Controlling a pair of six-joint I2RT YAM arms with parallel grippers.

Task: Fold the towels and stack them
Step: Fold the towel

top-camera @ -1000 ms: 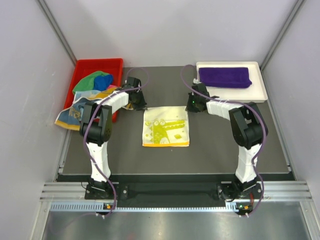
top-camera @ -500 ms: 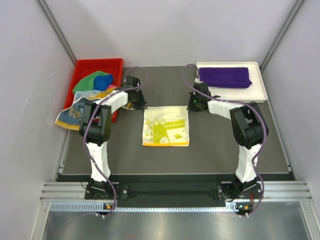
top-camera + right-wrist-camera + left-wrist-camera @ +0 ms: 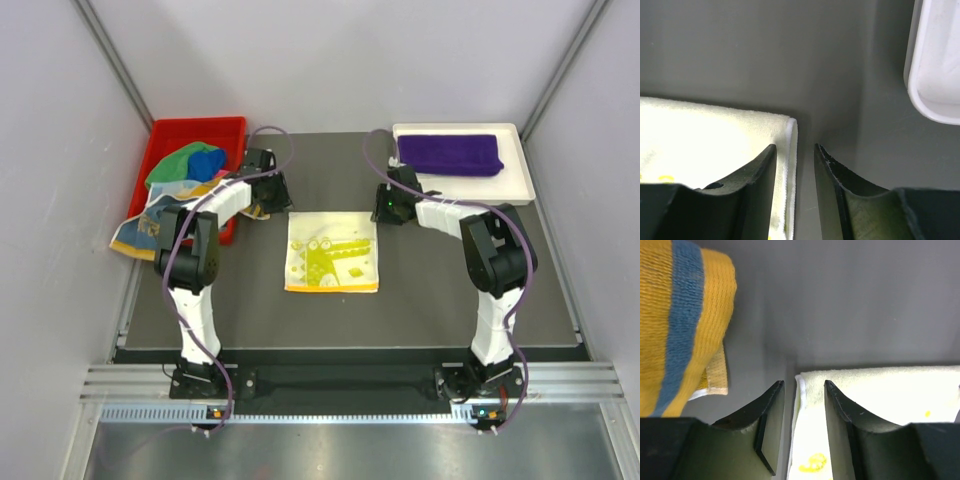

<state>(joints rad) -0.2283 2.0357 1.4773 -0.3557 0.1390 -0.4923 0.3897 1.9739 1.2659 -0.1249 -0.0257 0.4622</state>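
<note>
One purple towel point(image 3: 448, 154) lies folded in the white tray point(image 3: 520, 185). The yellow towel point(image 3: 332, 252) lies flat mid-worktop point(image 3: 330, 180), its folding unfinished, I judge. My left fingers point(image 3: 770, 407) and right fingers point(image 3: 829, 172) stand apart at its far corners, gripping nothing. Several heaped towels point(image 3: 190, 165) fill the red bin point(image 3: 170, 135).

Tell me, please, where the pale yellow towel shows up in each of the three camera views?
Top external: the pale yellow towel lies flat at the centre of the picture.
Left wrist: it fills the lower right, with its far left corner near the centre.
Right wrist: it fills the lower left, with its far right corner near the centre.
Shared landmark: the dark table beyond the towel's far edge.
</note>
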